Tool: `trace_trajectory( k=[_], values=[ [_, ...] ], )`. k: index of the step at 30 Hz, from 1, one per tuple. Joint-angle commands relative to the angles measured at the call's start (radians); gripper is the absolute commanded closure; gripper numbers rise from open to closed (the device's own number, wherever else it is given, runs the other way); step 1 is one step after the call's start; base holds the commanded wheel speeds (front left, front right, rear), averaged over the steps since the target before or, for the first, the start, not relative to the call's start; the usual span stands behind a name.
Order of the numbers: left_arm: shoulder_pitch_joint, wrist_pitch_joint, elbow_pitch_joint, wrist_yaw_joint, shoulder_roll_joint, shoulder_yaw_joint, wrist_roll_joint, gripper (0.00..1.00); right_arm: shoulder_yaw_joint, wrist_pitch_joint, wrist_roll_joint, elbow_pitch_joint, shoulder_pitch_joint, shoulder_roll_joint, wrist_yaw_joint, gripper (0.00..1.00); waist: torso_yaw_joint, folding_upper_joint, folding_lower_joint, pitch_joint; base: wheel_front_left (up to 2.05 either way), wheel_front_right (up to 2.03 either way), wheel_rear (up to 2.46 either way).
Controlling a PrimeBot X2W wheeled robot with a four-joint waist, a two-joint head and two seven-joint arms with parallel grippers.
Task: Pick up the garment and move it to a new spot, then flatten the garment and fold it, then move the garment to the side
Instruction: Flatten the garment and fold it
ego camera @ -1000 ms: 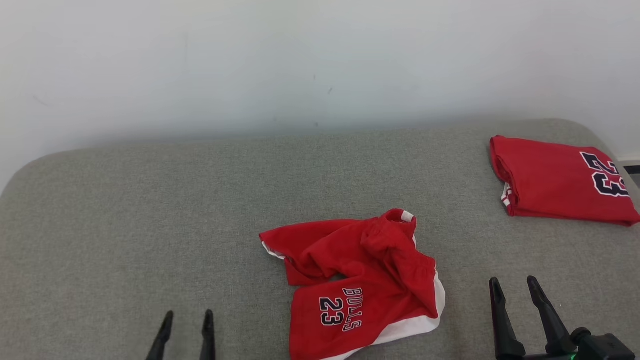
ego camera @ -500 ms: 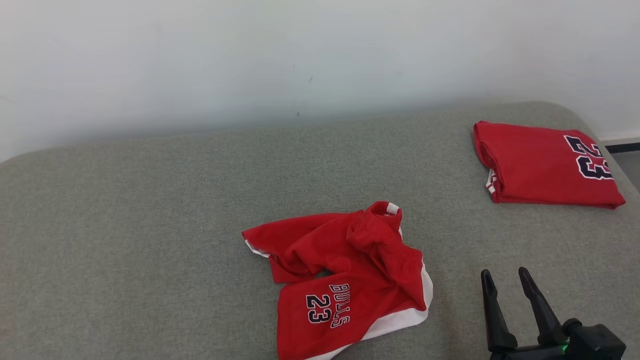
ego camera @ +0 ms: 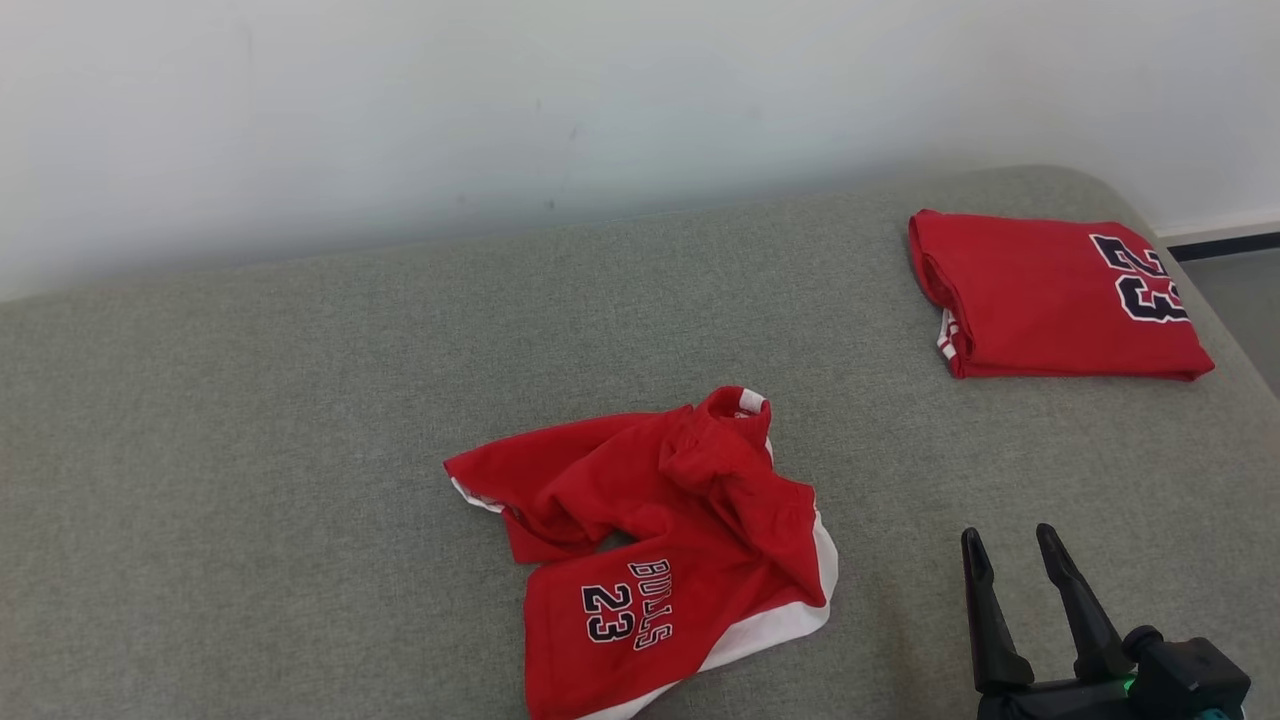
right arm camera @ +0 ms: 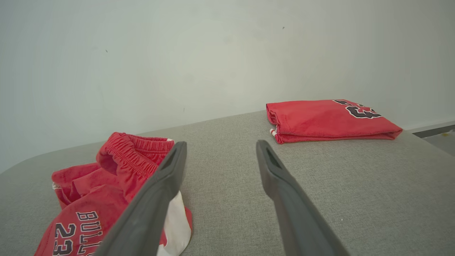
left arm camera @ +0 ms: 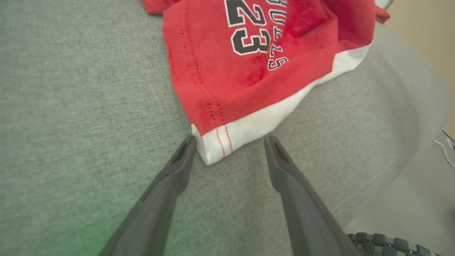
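Observation:
The garment [ego camera: 660, 550] is a crumpled pair of red shorts with white trim and "BULLS 23" printed on one leg, lying on the grey cushion [ego camera: 250, 450] near its front middle. In the left wrist view my left gripper [left arm camera: 229, 142] is open, its fingertips on either side of the white hem corner of the garment [left arm camera: 249, 71], low over the cushion. My right gripper [ego camera: 1005, 545] stands open and empty to the right of the shorts; its wrist view shows the garment [right arm camera: 92, 199] behind its left finger.
A folded red jersey [ego camera: 1050, 295] with a dark "23" lies at the cushion's back right corner, also the folded jersey [right arm camera: 330, 119] ahead of the right gripper. A pale wall [ego camera: 600, 100] runs behind the cushion. Floor [ego camera: 1235, 290] shows past the right edge.
The head camera has turned, shifting the whole picture left and up. The left gripper has left the head view. The garment and the folded jersey lie as before.

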Motion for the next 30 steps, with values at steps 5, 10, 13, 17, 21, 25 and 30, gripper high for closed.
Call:
trace_trajectory(
  k=[5, 10, 13, 17, 21, 25, 30],
  values=[
    [-0.036, -0.002, -0.012, 0.002, 0.000, -0.021, -0.030, 1.00, -0.006, -0.005, -0.007, 0.002, 0.002, 0.004, -0.003, 0.00, 0.012, -0.0001, 0.0000, -0.008, 0.00, 0.00, 0.00],
    [-0.013, -0.002, -0.072, 0.006, 0.011, 0.022, -0.025, 1.00, -0.015, -0.005, -0.005, 0.009, 0.022, 0.006, -0.003, 0.00, 0.056, -0.0001, 0.0000, -0.022, 0.00, 0.00, 0.00],
    [0.010, -0.003, -0.122, 0.016, 0.030, 0.066, -0.027, 1.00, -0.017, -0.005, -0.003, 0.016, 0.027, 0.008, -0.003, 0.00, 0.086, -0.0001, 0.0000, -0.029, 0.00, 0.00, 0.00],
    [0.053, -0.003, -0.180, 0.027, 0.064, 0.111, -0.025, 1.00, -0.021, -0.005, 0.000, 0.027, 0.031, 0.008, -0.003, 0.00, 0.121, -0.0001, 0.0000, -0.035, 0.00, 0.00, 0.00],
    [0.097, -0.003, -0.208, 0.039, 0.085, 0.147, -0.037, 1.00, -0.022, -0.005, 0.000, 0.042, 0.030, 0.004, -0.003, 0.00, 0.138, -0.0001, 0.0000, -0.038, 0.00, 0.00, 0.00],
    [0.125, -0.003, -0.216, 0.049, 0.091, 0.175, -0.050, 1.00, -0.028, -0.005, 0.002, 0.051, 0.028, 0.000, -0.003, 0.00, 0.142, -0.0001, 0.0000, -0.039, 0.00, 0.00, 0.00],
    [0.136, -0.003, -0.232, 0.055, 0.084, 0.199, -0.044, 0.00, -0.032, -0.005, 0.003, 0.061, 0.039, -0.002, -0.003, 0.00, 0.148, -0.0001, 0.0000, -0.048, 0.00, 0.00, 0.00]
  ],
)
